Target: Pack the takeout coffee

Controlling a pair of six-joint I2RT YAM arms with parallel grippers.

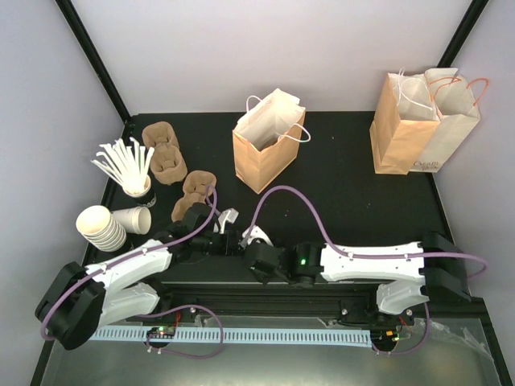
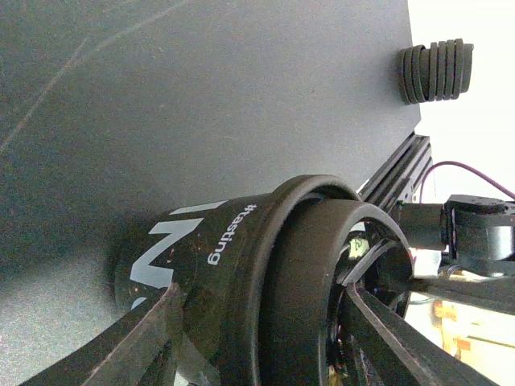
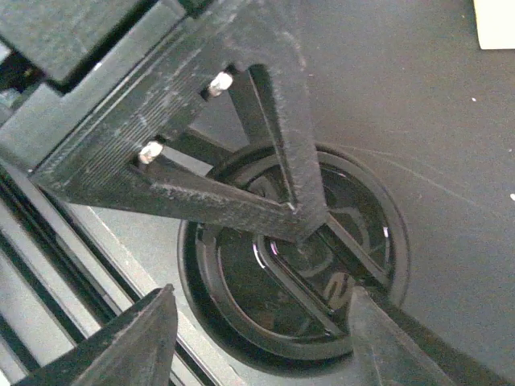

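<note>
Table: black top (image 1: 338, 193), white walls on three sides, metal rail (image 1: 265, 334) along the near edge.
Arms: both reach in from the near edge and meet near centre-left, just past the rail.
Task item: takeout coffee (image 2: 201, 265) sits between the two grippers, close to the near edge. It is hidden under the wrists from the top camera.
Left gripper (image 2: 261, 310): brackets the cup end to end, one finger at the base end and the other across the lid face. It is wide open around the cup.
Cup pose: side-on to the left wrist camera, printed band showing. Can't tell whether it is upright or tipped, or whether it touches the table.
Lid (image 3: 354, 233): glossy black, seated on the cup, face-on to the right wrist camera.
Right gripper (image 3: 264, 310): jaws spread wide, one finger on each side of the lid, gripping nothing.
Left, mid: stack of lidless cups (image 1: 100, 227), with a tipped cup (image 1: 135, 219) just to its right.
Left, farther: stick cup (image 1: 125, 165) holding white sticks.
Pulp carriers: one (image 1: 193, 193) just beyond the left arm, another (image 1: 165, 153) farther left.
Centre far: open bag (image 1: 265, 149), brown paper, upright, white handles.
Far right: two bags (image 1: 418, 121), upright and touching.
</note>
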